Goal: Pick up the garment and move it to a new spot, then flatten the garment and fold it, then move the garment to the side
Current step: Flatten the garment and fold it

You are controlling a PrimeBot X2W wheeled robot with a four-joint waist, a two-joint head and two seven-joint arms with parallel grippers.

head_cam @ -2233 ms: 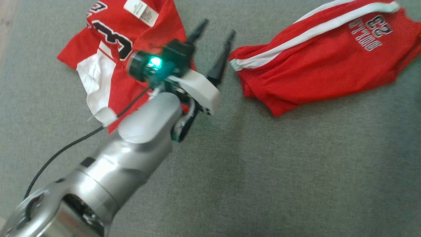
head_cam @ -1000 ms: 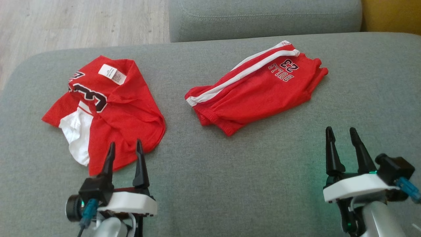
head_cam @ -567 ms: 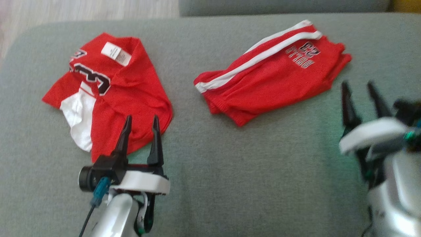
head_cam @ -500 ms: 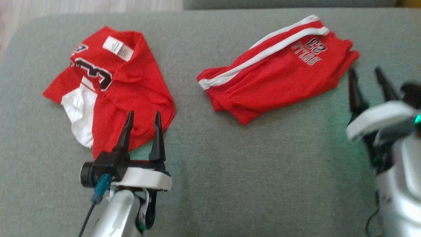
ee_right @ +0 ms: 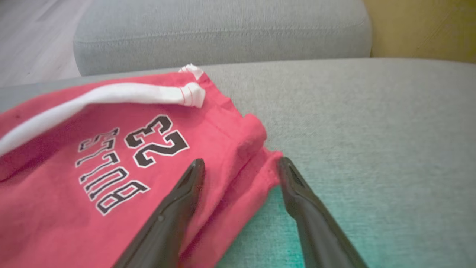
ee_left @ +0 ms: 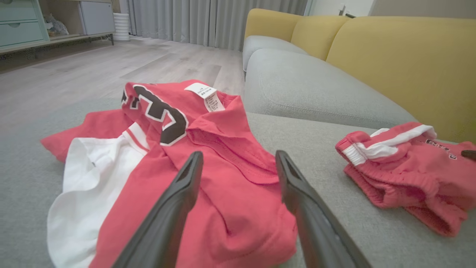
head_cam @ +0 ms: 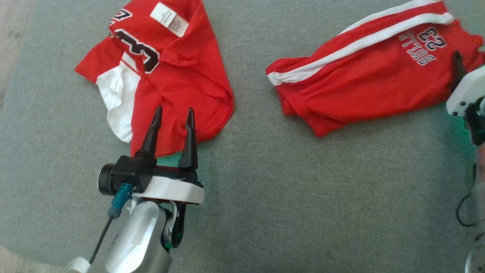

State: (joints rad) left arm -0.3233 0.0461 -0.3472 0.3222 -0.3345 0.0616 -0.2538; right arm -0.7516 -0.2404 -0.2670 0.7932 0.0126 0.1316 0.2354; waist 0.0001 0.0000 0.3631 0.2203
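The red jersey (head_cam: 182, 68) lies crumpled on the grey sofa seat (head_cam: 303, 189), to the robot's left. Its white side panel is turned out and a white label (head_cam: 169, 19) shows at the collar. The left hand (head_cam: 174, 110) is over the jersey's near hem, fingers spread and holding nothing. In the left wrist view both fingers lie across the red cloth, and they seem to hover just above it, though whether they touch it cannot be told.

The red shorts (head_cam: 363, 76), with white side stripes and a "BULLS 23" print, lie to the right, well apart from the jersey. The right hand (ee_right: 241, 160) is at their far-right corner. In the right wrist view its fingers are apart and empty: one lies over the red cloth beside the print, the other over bare grey seat, with the corner of the shorts between them. A green glow falls on the seat there.

In the head view the right hand is cut off by the frame's edge; one of its dark fingers (head_cam: 457, 72) shows against the shorts. The jersey's top runs out of the picture, and its folded number reads only in part. Beyond the seat, the left wrist view takes in a grey cushion (ee_left: 308, 85), a yellow sofa back (ee_left: 390, 59) and wooden floor (ee_left: 111, 63).
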